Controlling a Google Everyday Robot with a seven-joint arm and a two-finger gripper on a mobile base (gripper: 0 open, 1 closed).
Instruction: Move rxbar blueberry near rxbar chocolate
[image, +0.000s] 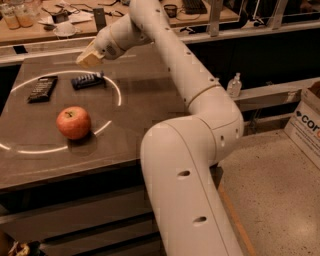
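Note:
The rxbar blueberry, a dark blue bar, lies flat on the table inside the white ring. The rxbar chocolate, a black-brown bar, lies just left of it with a small gap between them. My gripper hangs a little above and behind the blue bar, apart from it and empty. The arm reaches in from the right across the table.
A red apple sits in front of the two bars on the brown table. A cluttered bench stands behind the table. A cardboard box and a small bottle are to the right.

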